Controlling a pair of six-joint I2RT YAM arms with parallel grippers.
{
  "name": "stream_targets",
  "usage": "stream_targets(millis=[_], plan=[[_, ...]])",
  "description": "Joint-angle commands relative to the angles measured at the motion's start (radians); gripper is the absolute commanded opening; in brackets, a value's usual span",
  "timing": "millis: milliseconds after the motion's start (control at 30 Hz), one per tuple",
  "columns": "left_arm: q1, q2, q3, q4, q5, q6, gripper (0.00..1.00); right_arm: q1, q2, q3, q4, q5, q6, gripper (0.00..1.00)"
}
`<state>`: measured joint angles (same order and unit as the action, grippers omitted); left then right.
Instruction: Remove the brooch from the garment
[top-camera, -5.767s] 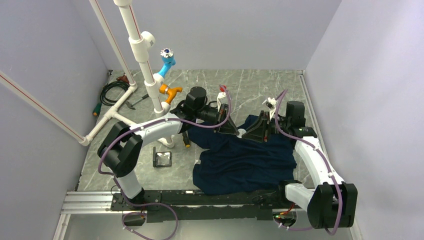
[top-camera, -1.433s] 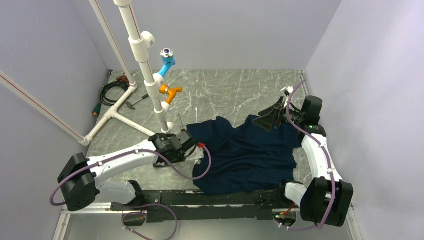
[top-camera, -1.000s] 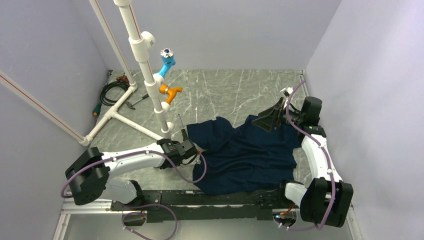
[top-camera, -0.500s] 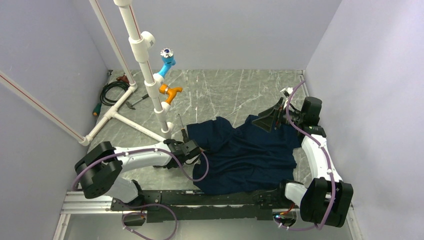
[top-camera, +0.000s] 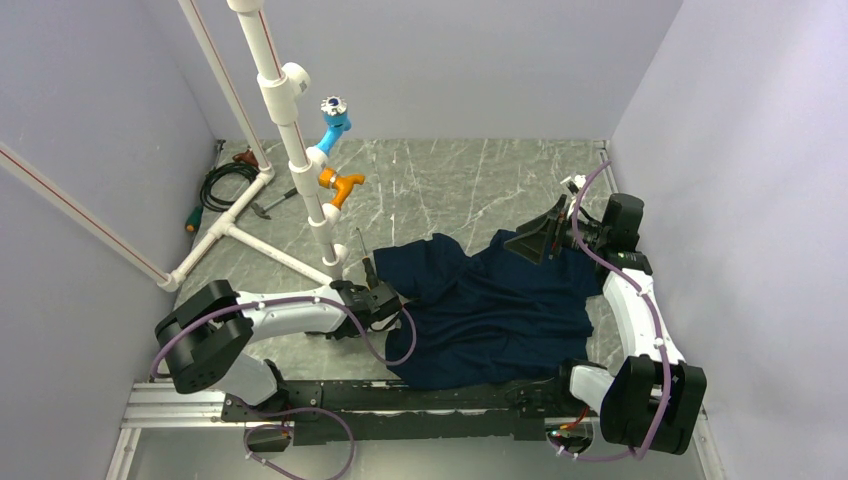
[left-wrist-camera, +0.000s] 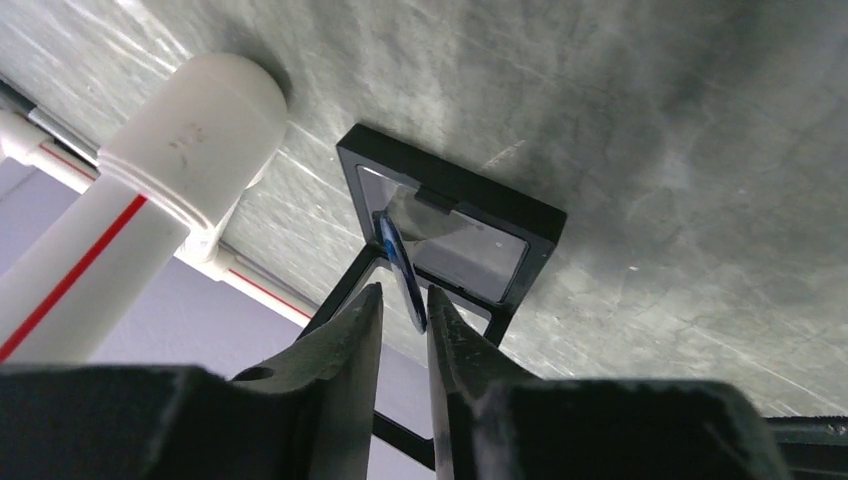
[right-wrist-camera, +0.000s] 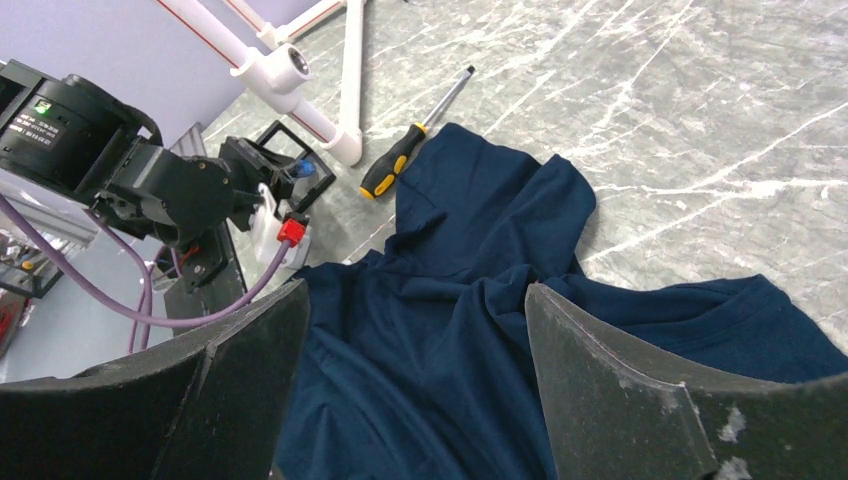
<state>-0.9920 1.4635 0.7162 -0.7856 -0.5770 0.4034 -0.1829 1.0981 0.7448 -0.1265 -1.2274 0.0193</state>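
Observation:
The brooch (left-wrist-camera: 402, 272), a thin blue-grey disc seen edge-on, stands between the tips of my left gripper (left-wrist-camera: 404, 290) over a small black square frame (left-wrist-camera: 545, 225) on the floor. The jaws are slightly apart: the disc leans by the right finger, with a gap to the left finger. The right wrist view shows the same brooch (right-wrist-camera: 306, 168) as a blue spot at that frame (right-wrist-camera: 281, 137), left of the garment. The garment (top-camera: 500, 300), a crumpled navy T-shirt, lies mid-right. My right gripper (top-camera: 535, 240) hovers wide open above its far right part, holding nothing.
A yellow-and-black screwdriver (right-wrist-camera: 400, 165) lies by the shirt's left sleeve. A white pipe stand (top-camera: 290, 130) with a light-blue fitting (top-camera: 335, 120) and an orange one (top-camera: 340, 183) rises at the back left; its foot (left-wrist-camera: 190, 130) is beside the black frame. Cable and tools (top-camera: 225, 185) lie far left.
My left arm has swung from the shirt down to the black frame at its left, and its jaws have just parted a little round the brooch. The right arm has moved aside to the right and opened its gripper.

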Motion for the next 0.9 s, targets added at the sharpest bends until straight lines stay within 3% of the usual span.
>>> stream_targets(millis=[0, 267, 333, 367, 633, 867], plan=[[-0.005, -0.028, 0.029, -0.029, 0.062, 0.009, 0.32, -0.004, -0.011, 0.001, 0.013, -0.004, -0.01, 0.82], [-0.006, -0.038, 0.067, -0.058, 0.095, 0.024, 0.52, -0.003, -0.011, 0.003, 0.011, -0.007, -0.01, 0.83], [-0.009, -0.044, 0.082, -0.068, 0.105, 0.028, 0.68, -0.004, -0.008, 0.005, 0.011, -0.009, -0.01, 0.83], [-0.011, -0.046, 0.089, -0.074, 0.112, 0.032, 0.71, -0.004, -0.008, 0.005, 0.01, -0.009, -0.01, 0.83], [-0.092, -0.035, 0.204, -0.105, 0.208, 0.055, 0.7, -0.004, 0.0, 0.026, -0.013, 0.018, -0.04, 0.83], [-0.167, 0.151, 0.561, -0.151, 0.25, 0.101, 0.66, -0.029, 0.06, 0.187, -0.273, 0.154, -0.259, 0.83]])
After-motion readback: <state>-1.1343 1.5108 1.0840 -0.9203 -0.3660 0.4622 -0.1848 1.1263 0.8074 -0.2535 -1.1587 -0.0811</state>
